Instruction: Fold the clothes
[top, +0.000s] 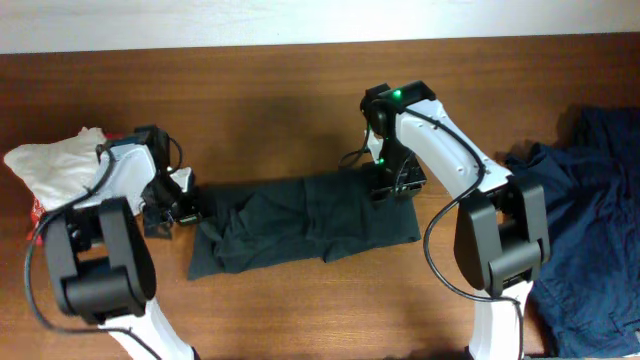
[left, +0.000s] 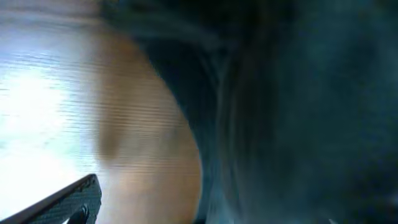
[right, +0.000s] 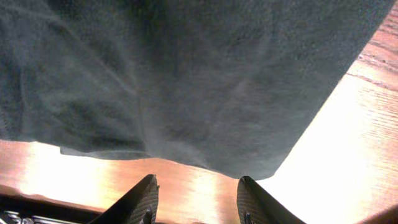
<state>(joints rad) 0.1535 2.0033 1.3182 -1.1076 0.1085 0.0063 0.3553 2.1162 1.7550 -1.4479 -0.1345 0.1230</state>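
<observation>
A dark grey-green garment (top: 305, 222) lies folded into a long strip across the middle of the wooden table. My left gripper (top: 180, 210) is at the garment's left end; in the left wrist view only one finger tip (left: 68, 202) shows over bare wood beside the dark cloth (left: 298, 112), so it looks open and empty. My right gripper (top: 392, 185) is at the garment's upper right corner. In the right wrist view its two fingers (right: 198, 199) are spread apart over bare wood, just short of the cloth's edge (right: 186, 81), holding nothing.
A white cloth bundle (top: 50, 165) with something red under it sits at the far left. A pile of dark blue clothes (top: 590, 220) lies at the right edge of the table (top: 300, 90).
</observation>
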